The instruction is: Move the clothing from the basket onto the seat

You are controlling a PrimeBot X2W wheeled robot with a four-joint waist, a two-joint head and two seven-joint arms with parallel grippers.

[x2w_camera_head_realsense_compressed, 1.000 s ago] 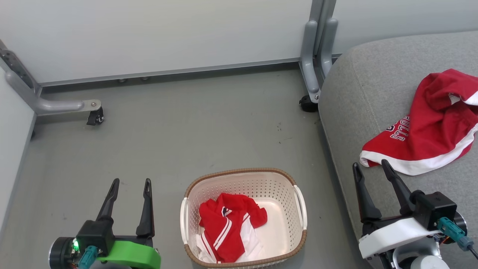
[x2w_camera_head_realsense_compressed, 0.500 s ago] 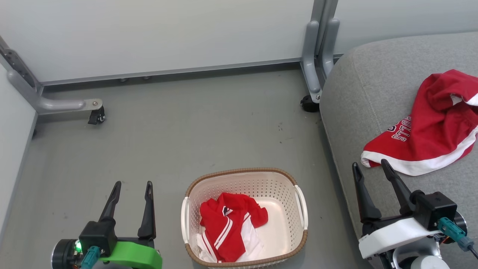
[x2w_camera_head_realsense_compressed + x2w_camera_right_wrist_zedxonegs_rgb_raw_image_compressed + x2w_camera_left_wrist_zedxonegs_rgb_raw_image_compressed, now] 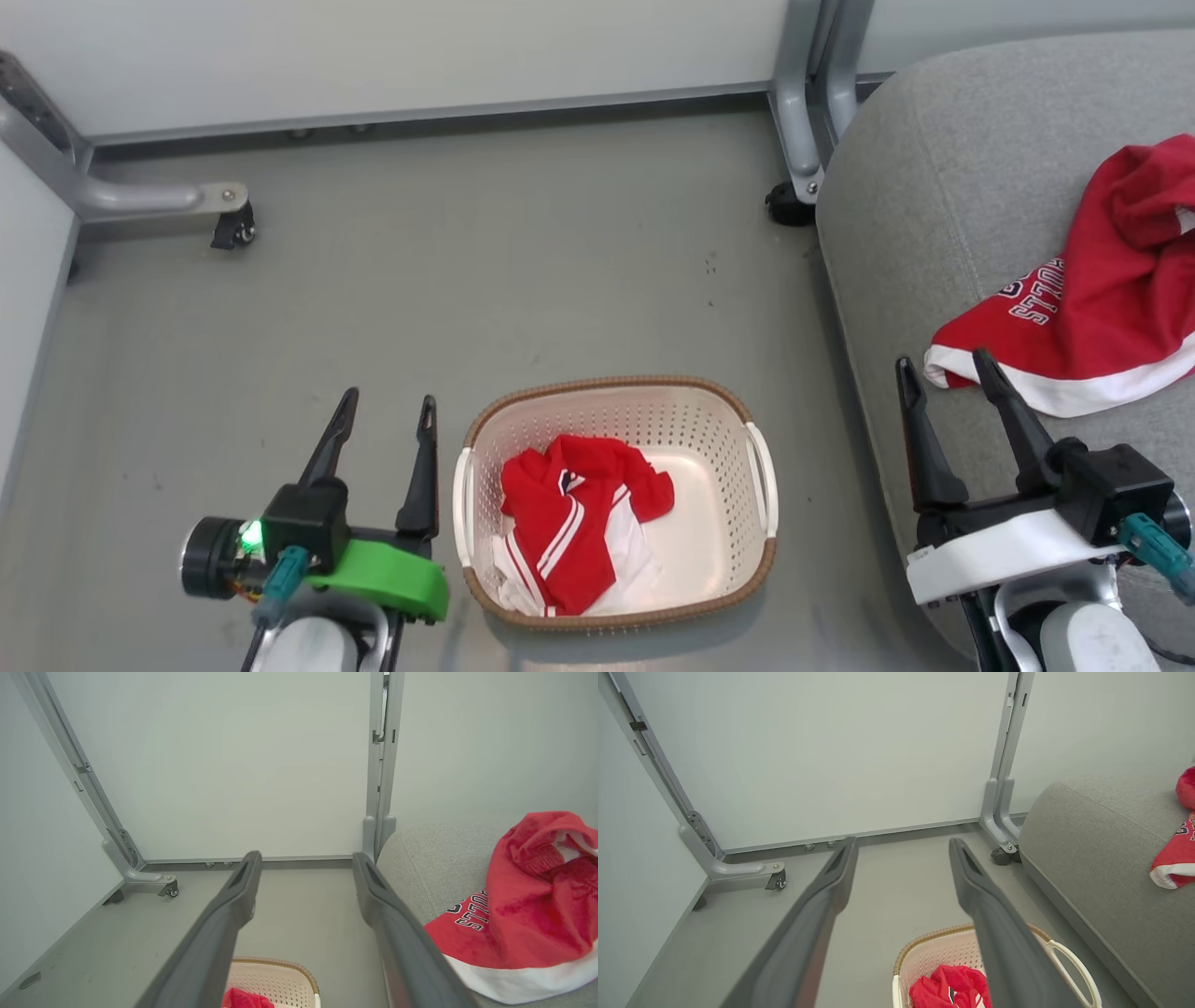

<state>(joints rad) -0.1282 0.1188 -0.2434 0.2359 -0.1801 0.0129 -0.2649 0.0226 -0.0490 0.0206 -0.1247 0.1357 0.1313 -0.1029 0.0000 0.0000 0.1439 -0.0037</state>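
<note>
The cream basket [image 3: 758,504] with a brown rim stands on the floor and holds the red garment with white stripes [image 3: 569,532]. The other red garment, with a white hem band and dark lettering [image 3: 1092,308], lies on the grey seat [image 3: 934,187] at the right. My left gripper [image 3: 387,411] is open and empty, just left of the basket. Over the seat's front edge my right gripper [image 3: 943,369] is open and empty, its fingertips just short of the lettered garment's hem. The left wrist view shows the basket [image 3: 1064,959] and striped garment [image 3: 948,989] below its fingers; the right wrist view shows the lettered garment [image 3: 523,910].
Grey metal frame legs with casters stand at the back left [image 3: 229,219] and beside the seat [image 3: 789,201]. Pale wall panels close off the back and left. Grey floor [image 3: 467,280] stretches between the basket and the wall.
The head camera has tilted down, shifting the scene up in view. My left gripper has come forward and right, closer to the basket's left side. Both garments lie as before.
</note>
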